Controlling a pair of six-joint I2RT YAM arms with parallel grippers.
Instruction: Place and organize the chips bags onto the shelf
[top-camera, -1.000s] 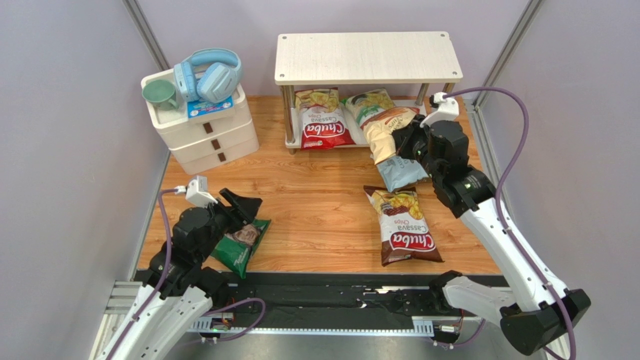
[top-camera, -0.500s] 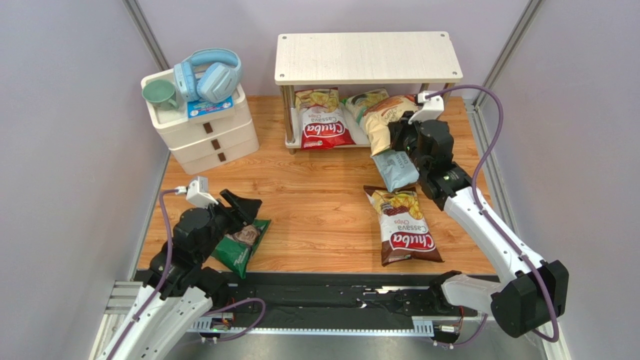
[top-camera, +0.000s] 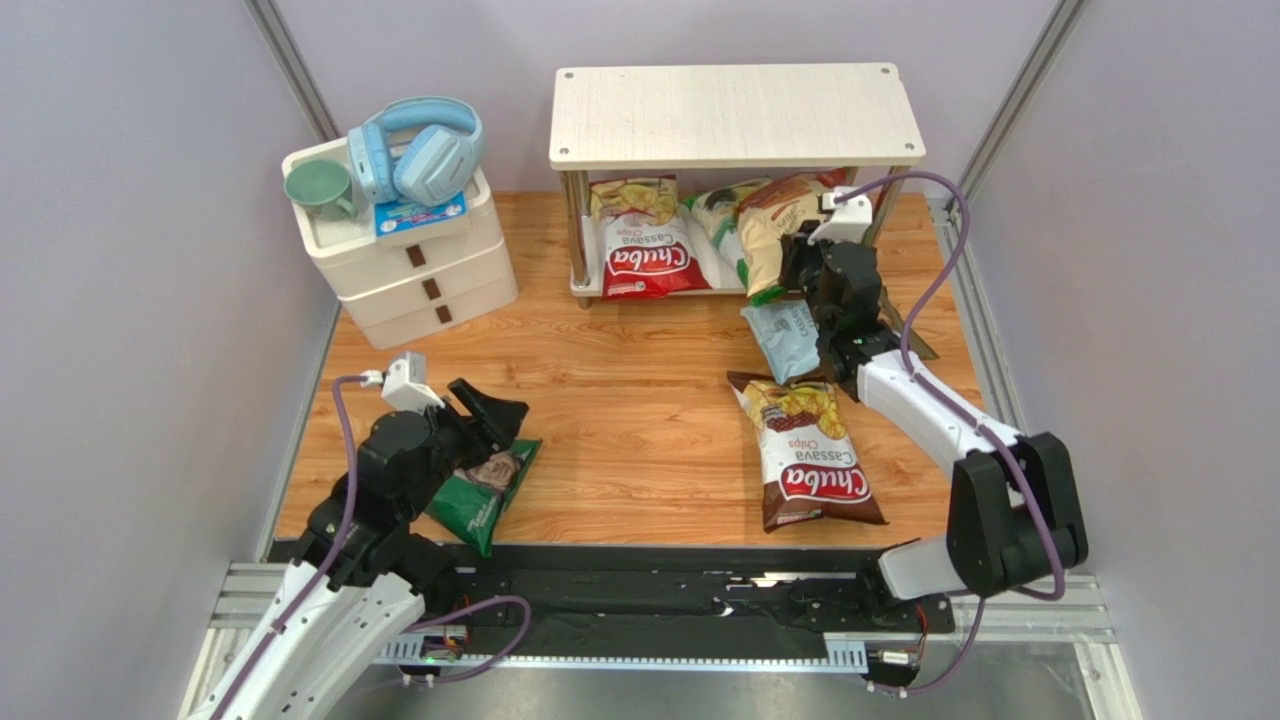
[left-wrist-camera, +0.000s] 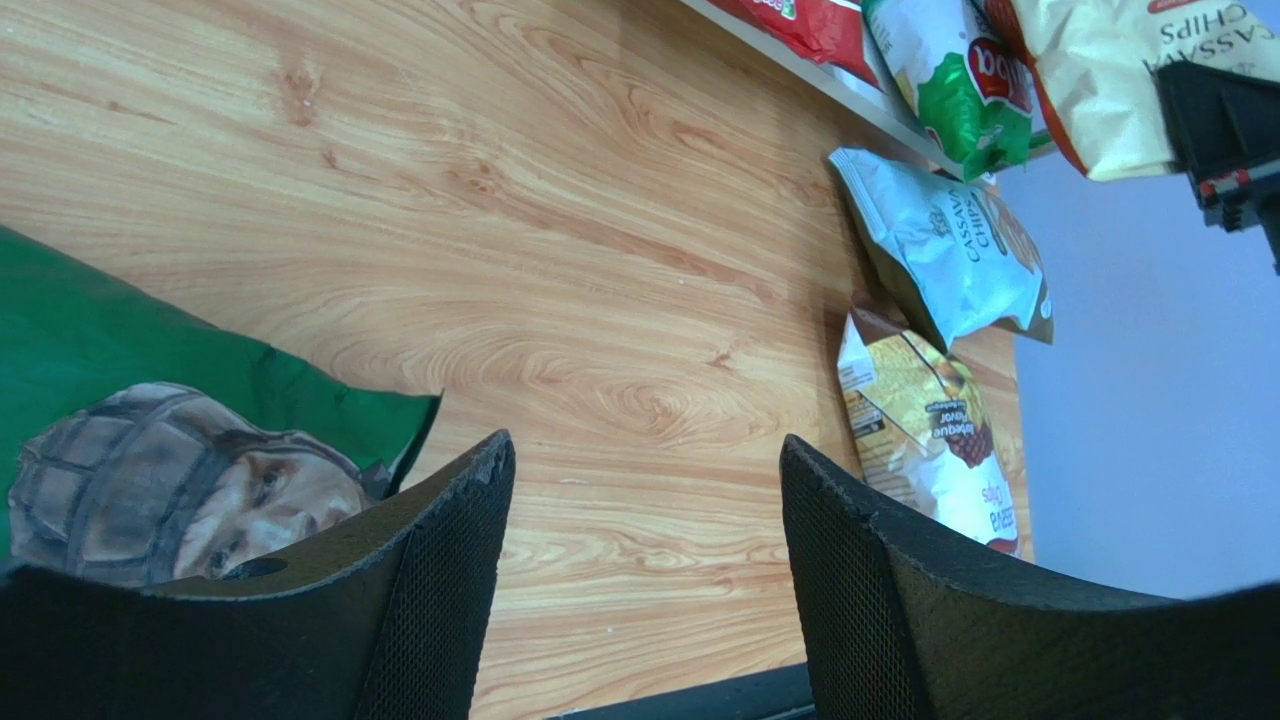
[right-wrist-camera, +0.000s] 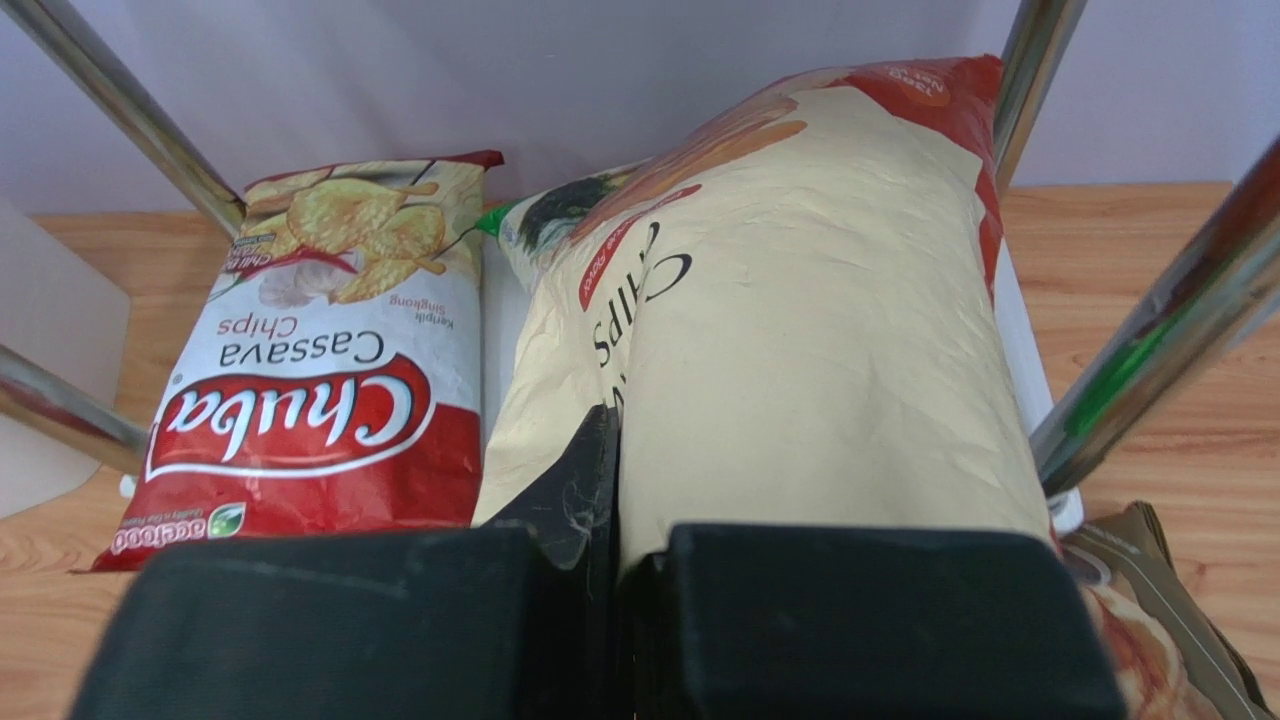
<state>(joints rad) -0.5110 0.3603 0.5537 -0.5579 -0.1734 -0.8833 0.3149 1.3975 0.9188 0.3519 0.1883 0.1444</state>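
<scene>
One wooden table (top-camera: 631, 405) is seen to carry everything. At its far edge the shelf (top-camera: 736, 116) is set, with a pale top board bare and a lower tier beneath it. To the left, well apart from it, a white drawer unit (top-camera: 421, 270) is placed. On the lower tier the red bag (top-camera: 643, 240) is laid flat at the left, and the green bag (top-camera: 718, 210) is tucked beside it, mostly covered by the cream-orange bag (right-wrist-camera: 812, 300), which is pushed in under the top board between the right legs. That bag's near end is pinched between the pressed-together fingers of the right gripper (right-wrist-camera: 616, 495). The brown bag (top-camera: 809, 450) is laid on the table in front of the shelf, and the light blue bag (top-camera: 784, 338) is found between it and the shelf. Near the left front edge the dark green bag (left-wrist-camera: 166, 450) is laid, a man's face printed on it. The left gripper (left-wrist-camera: 646, 510) is held well above this bag with its fingers spread wide, not touching it. Blue headphones (top-camera: 421, 147) and a green cup (top-camera: 319, 186) are kept on the drawer unit.
</scene>
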